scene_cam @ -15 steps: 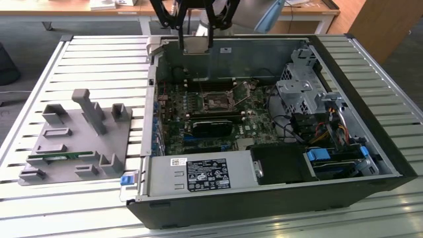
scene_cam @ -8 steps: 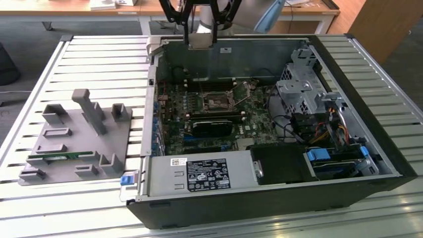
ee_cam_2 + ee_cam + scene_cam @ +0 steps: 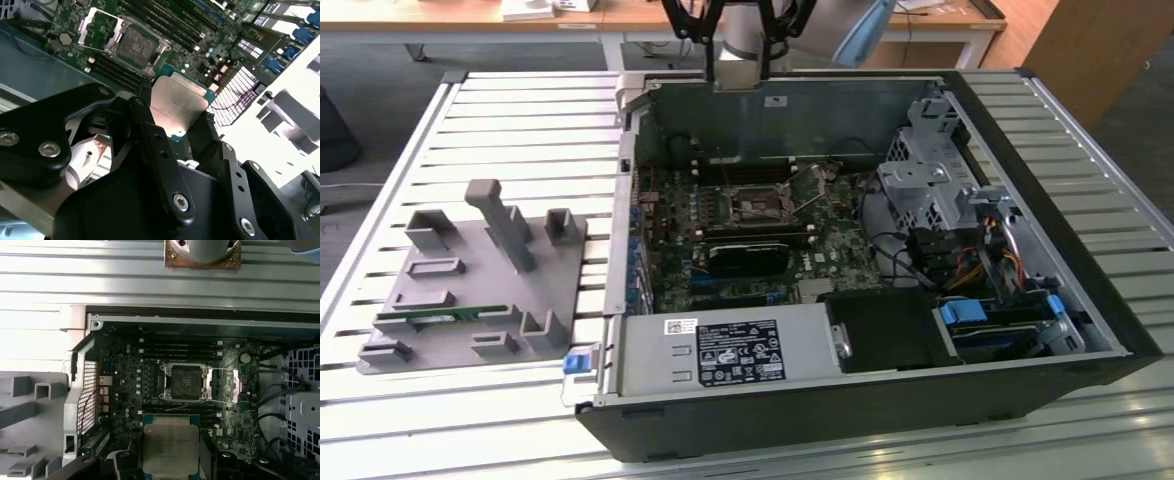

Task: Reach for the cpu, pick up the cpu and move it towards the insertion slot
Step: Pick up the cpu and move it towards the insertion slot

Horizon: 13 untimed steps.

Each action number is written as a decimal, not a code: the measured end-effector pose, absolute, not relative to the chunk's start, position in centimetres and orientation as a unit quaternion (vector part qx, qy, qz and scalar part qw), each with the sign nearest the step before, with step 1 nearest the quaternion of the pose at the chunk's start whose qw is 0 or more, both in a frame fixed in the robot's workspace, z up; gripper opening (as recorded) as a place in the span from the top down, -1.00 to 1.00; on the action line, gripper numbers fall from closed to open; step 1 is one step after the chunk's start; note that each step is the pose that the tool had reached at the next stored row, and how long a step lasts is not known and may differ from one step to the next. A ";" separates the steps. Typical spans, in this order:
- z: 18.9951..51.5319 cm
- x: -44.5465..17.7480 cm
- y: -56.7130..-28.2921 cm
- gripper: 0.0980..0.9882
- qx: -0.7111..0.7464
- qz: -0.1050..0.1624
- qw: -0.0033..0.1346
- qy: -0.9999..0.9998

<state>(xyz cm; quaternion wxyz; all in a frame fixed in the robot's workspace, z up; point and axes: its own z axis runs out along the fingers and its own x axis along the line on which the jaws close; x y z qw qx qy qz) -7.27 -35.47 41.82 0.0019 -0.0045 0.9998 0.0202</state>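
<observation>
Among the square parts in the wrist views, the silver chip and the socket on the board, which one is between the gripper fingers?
The cpu, with its plain silver top, sits between the black gripper fingers. The insertion slot lies apart on the motherboard, framed and dark-centred.

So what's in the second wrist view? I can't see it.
A black claw holds a shiny square cpu by its edges, above a green computer board. The open slot sits on the board beyond the chip, with nothing in it.
</observation>
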 end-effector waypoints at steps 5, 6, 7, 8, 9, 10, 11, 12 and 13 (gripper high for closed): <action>41.6 -6.3 -34.3 0.01 -0.005 0.020 0.002 1.000; 41.6 -6.1 -34.2 0.01 -0.005 0.020 0.002 1.000; 41.5 -5.9 -34.1 0.01 -0.005 0.020 0.002 1.000; 41.5 -5.7 -34.0 0.01 -0.005 0.020 0.002 1.000; 41.5 -5.4 -33.9 0.01 -0.004 0.020 0.002 1.000; 41.5 -5.2 -33.8 0.01 -0.004 0.020 0.002 1.000; 41.5 -5.0 -33.7 0.01 -0.004 0.020 0.002 1.000; 41.5 -4.8 -33.7 0.01 -0.004 0.020 0.003 1.000; 41.5 -4.5 -33.6 0.01 -0.004 0.020 0.003 1.000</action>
